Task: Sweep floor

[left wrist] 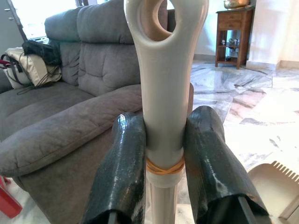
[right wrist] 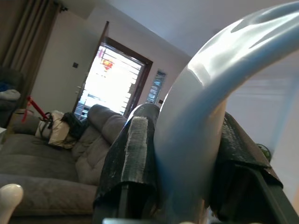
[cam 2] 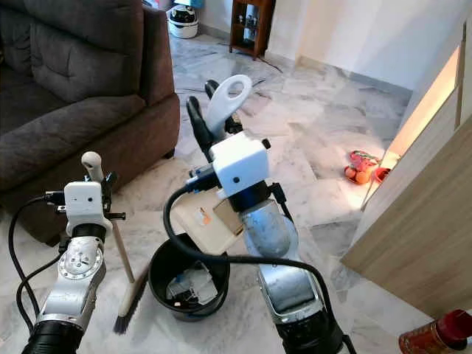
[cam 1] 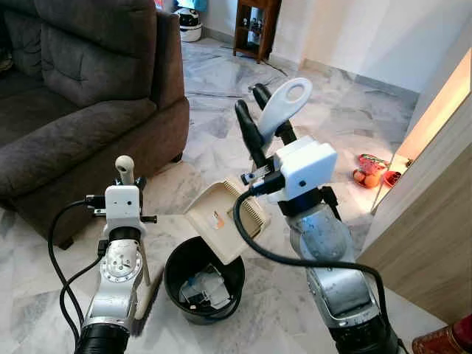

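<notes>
My right gripper [cam 1: 267, 122] is shut on the white looped handle of a cream dustpan [cam 1: 225, 219]. The pan is tilted over a black bin [cam 1: 203, 279] on the floor, with paper scraps inside the bin. My left gripper [cam 1: 127, 179] is shut on the cream handle of a hand broom [cam 2: 127, 276], whose bristles rest on the marble floor just left of the bin. In the left wrist view the black fingers [left wrist: 122, 172] clamp the broom handle [left wrist: 164, 79]. In the right wrist view the fingers [right wrist: 133, 149] pinch the dustpan handle [right wrist: 205, 98].
A dark grey sofa [cam 1: 81, 96] stands close on the left. A wooden cabinet side [cam 1: 435, 214] rises on the right, with small red and orange items [cam 1: 371, 171] on the floor by it. A wooden shelf unit [cam 1: 256, 28] stands at the back.
</notes>
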`<state>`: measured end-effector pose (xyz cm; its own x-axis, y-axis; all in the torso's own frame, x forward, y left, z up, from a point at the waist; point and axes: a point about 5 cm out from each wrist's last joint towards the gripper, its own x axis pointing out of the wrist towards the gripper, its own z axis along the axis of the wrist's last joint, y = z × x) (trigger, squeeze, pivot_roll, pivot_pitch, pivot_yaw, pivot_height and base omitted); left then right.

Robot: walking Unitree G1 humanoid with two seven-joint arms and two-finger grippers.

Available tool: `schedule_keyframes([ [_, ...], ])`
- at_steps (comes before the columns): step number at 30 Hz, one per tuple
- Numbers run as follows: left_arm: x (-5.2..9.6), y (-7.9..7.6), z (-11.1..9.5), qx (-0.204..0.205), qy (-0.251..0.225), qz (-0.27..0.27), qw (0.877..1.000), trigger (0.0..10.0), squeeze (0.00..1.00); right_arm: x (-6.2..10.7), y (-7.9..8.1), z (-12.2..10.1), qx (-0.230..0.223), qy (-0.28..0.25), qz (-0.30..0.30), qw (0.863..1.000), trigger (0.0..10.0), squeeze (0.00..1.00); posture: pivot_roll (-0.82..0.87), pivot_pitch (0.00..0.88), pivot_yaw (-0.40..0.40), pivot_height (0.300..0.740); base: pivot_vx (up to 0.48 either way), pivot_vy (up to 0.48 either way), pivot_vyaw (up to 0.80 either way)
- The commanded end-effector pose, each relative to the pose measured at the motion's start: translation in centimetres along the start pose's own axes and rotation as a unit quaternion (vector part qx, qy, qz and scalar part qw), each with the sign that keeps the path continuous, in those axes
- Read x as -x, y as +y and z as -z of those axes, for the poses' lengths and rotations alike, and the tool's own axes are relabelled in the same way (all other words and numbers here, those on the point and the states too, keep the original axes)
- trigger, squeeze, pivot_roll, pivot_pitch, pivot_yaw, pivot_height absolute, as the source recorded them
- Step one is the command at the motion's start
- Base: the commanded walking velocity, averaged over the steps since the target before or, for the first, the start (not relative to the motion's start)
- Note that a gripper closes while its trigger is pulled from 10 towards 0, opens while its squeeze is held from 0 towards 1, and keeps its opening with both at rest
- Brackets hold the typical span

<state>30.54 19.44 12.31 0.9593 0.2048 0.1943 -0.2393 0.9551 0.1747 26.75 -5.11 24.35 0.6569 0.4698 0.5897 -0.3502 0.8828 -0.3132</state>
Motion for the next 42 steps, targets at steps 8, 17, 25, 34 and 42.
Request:
schedule_keyframes([
  [8, -0.2, -0.2, -0.8, -0.001, -0.023, 0.006, 1.000, 10.0, 0.00, 0.3, 1.0, -2.5, 0.016, -0.053, -0.039, 0.998, 10.0, 0.00, 0.03, 0.046, -0.067, 0.740, 0.000, 0.000, 0.00],
  [17, -0.3, -0.2, -0.8, -0.001, -0.023, 0.005, 1.000, 10.0, 0.00, 0.3, 1.4, -2.8, 0.015, -0.055, -0.052, 0.997, 10.0, 0.00, 0.03, 0.046, -0.067, 0.740, 0.000, 0.000, 0.00],
  [25, -0.3, -0.2, -0.8, -0.001, -0.023, 0.004, 1.000, 10.0, 0.00, 0.1, 0.8, -2.3, 0.025, -0.041, -0.031, 0.998, 10.0, 0.00, 0.03, 0.045, -0.070, 0.740, 0.000, 0.000, 0.00],
  [34, -0.3, -0.3, -0.8, 0.001, -0.024, 0.004, 1.000, 10.0, 0.00, -1.7, -4.3, -0.6, 0.032, -0.001, 0.123, 0.992, 10.0, 0.00, 0.03, 0.038, -0.067, 0.740, 0.000, 0.000, 0.00],
  [42, -0.4, -0.5, -0.9, 0.004, -0.027, 0.005, 1.000, 10.0, 0.00, -0.3, -8.5, 2.9, 0.036, 0.076, 0.218, 0.972, 10.0, 0.00, 0.02, 0.027, -0.070, 0.740, 0.000, 0.000, 0.00],
])
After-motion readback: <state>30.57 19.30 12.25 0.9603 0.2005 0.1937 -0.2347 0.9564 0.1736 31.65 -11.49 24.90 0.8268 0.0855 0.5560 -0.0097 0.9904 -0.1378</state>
